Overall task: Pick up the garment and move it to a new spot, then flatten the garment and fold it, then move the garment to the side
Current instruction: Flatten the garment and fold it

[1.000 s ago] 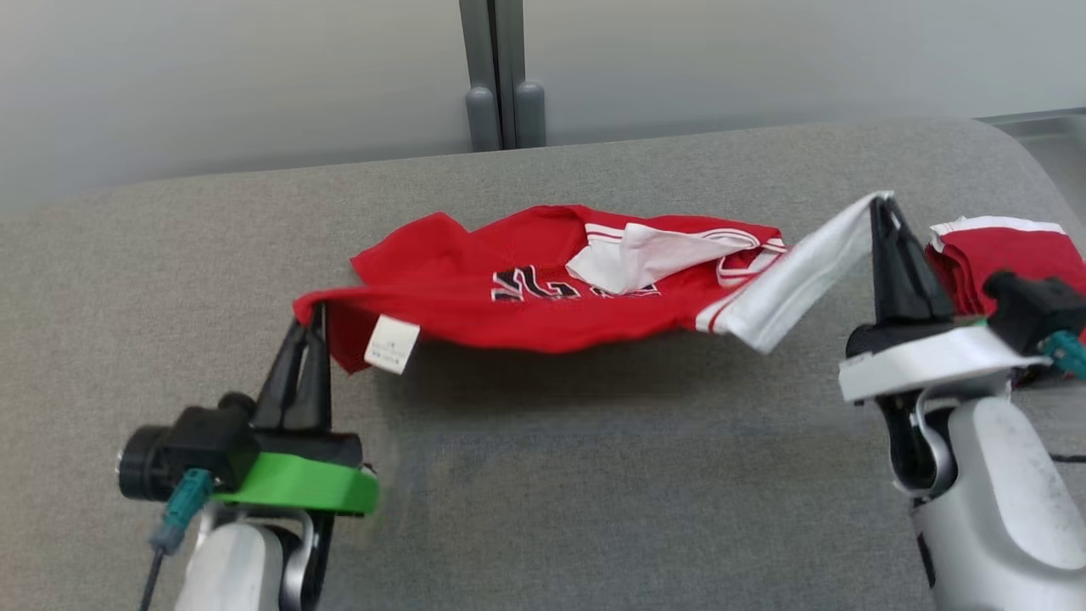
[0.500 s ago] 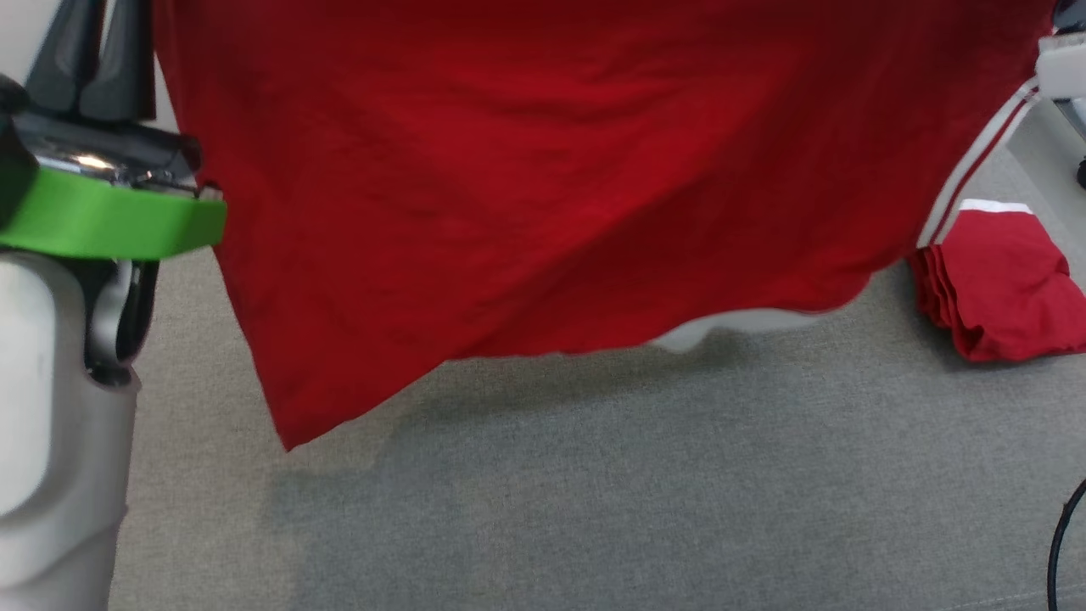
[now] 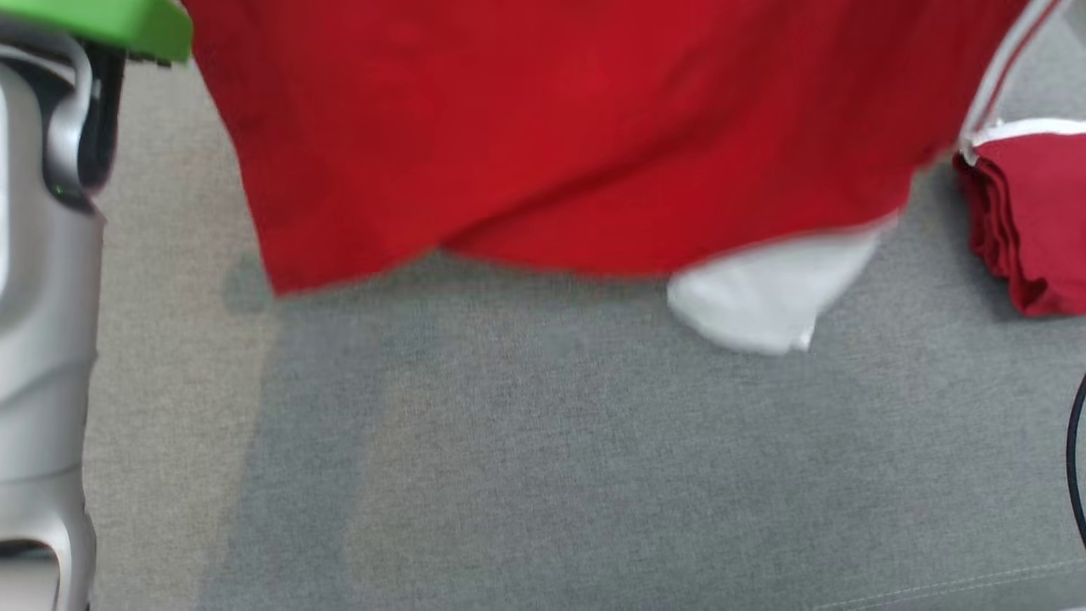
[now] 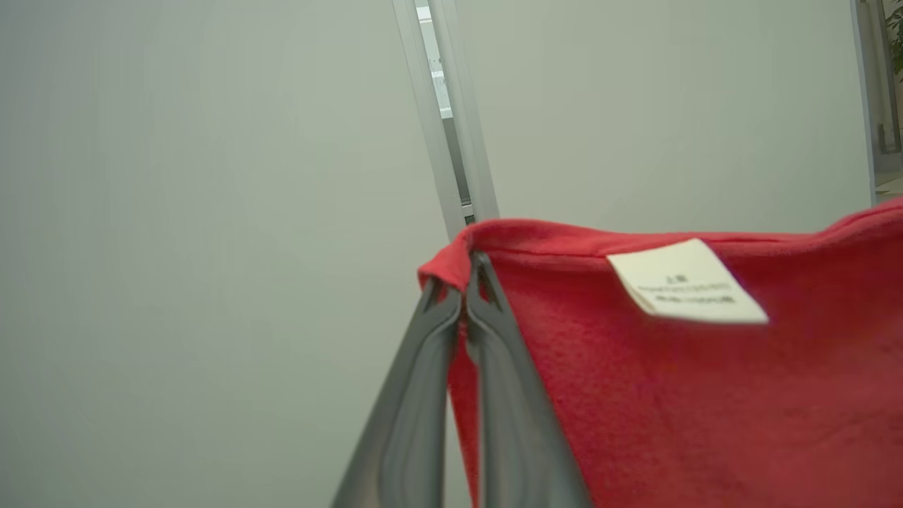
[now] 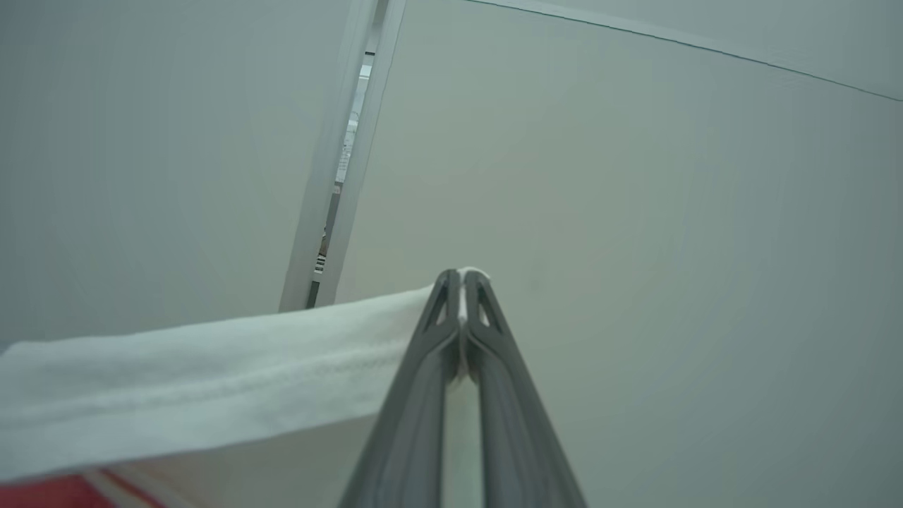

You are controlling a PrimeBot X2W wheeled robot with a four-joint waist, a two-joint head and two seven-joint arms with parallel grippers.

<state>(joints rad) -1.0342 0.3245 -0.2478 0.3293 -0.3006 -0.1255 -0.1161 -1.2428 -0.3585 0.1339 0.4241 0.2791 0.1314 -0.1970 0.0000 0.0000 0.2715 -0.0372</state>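
Note:
The garment [image 3: 560,127], a red jersey, hangs spread in the air above the grey surface [image 3: 543,475], its plain red back toward the head camera. One white sleeve [image 3: 768,297] dangles below its lower edge. My left gripper [image 4: 465,282] is shut on a red corner of the garment [image 4: 705,409], close to the small white label [image 4: 688,282]. My right gripper [image 5: 462,279] is shut on the hem of the other white sleeve [image 5: 211,374]. The letters and number are hidden. In the head view my left forearm [image 3: 42,322] rises along the left edge.
A thick folded red cloth bundle with white trim [image 3: 1031,212] lies on the grey surface at the right. A black cable [image 3: 1076,458] curves at the right edge. Both wrist views face a pale wall with a vertical metal post [image 4: 451,120].
Both grippers have raised the garment off the surface into the air, and it now hangs higher than half a second ago. The head camera has tilted down, so the whole picture has shifted.

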